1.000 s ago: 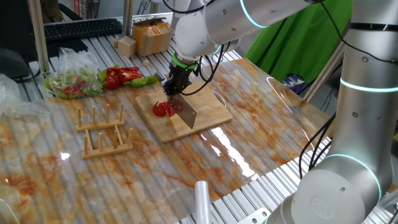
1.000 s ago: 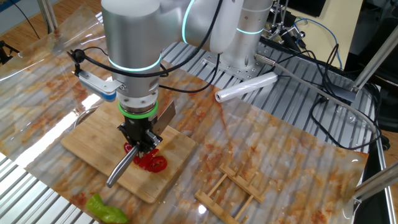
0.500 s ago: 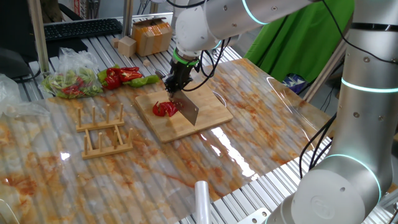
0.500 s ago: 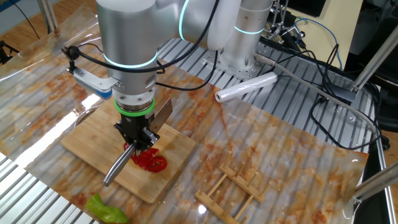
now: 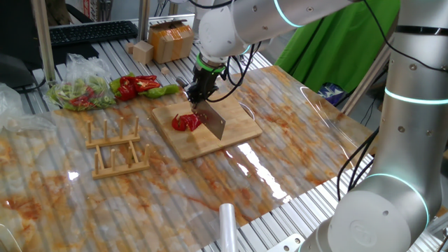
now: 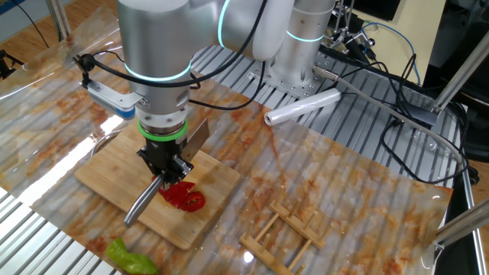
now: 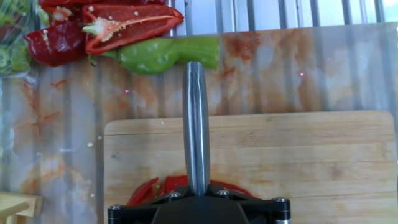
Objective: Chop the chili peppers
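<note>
A cut red chili pepper (image 5: pixel 185 122) lies on the wooden cutting board (image 5: pixel 234 124); it also shows in the other fixed view (image 6: pixel 186 198) and in the hand view (image 7: pixel 144 189), partly hidden under the hand. My gripper (image 5: pixel 197 93) is shut on the steel handle of a cleaver (image 5: pixel 213 124), whose blade hangs a little above the board just right of the pepper. In the other fixed view the gripper (image 6: pixel 164 166) holds the handle (image 6: pixel 140 207) slanting down to the left. In the hand view the handle (image 7: pixel 196 124) runs straight up from the gripper (image 7: pixel 198 198).
Cut red peppers (image 5: pixel 136 85) and a green pepper (image 5: pixel 161 90) lie behind the board, next to a bag of vegetables (image 5: pixel 80 89). A wooden rack (image 5: pixel 117 145) stands left of the board. A plastic roll (image 5: pixel 228 222) lies near the front edge.
The cleaver has risen a little off the board and shifted slightly away from the pepper. The pepper has not moved.
</note>
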You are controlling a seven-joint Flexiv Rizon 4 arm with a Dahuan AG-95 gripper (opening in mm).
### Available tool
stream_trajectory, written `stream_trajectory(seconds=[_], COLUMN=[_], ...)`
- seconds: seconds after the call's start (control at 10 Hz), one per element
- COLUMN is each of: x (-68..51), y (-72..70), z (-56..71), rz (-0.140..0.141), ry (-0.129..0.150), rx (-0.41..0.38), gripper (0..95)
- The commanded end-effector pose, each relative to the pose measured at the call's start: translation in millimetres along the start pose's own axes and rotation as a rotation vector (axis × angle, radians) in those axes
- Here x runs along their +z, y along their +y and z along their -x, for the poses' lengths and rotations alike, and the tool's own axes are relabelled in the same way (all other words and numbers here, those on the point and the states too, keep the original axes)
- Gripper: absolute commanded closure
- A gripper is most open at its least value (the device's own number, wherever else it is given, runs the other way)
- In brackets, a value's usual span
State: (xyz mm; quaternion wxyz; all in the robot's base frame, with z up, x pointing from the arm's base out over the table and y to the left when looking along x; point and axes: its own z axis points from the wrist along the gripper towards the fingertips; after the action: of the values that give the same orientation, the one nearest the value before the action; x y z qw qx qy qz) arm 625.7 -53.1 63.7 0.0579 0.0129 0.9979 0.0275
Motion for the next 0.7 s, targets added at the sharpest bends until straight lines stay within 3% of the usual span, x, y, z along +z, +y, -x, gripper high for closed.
stream_trajectory(seconds=[0.1, 0.5, 0.7], x=[0.1, 0.9, 16.2], y=[-2.4, -4.2, -4.9], z=[-0.1, -0.2, -0.3], rz=[0.001, 0.007, 0.012], ry=[0.002, 0.002, -0.012], rx=[0.002, 0.010, 0.000], gripper=[95.0, 95.0, 95.0])
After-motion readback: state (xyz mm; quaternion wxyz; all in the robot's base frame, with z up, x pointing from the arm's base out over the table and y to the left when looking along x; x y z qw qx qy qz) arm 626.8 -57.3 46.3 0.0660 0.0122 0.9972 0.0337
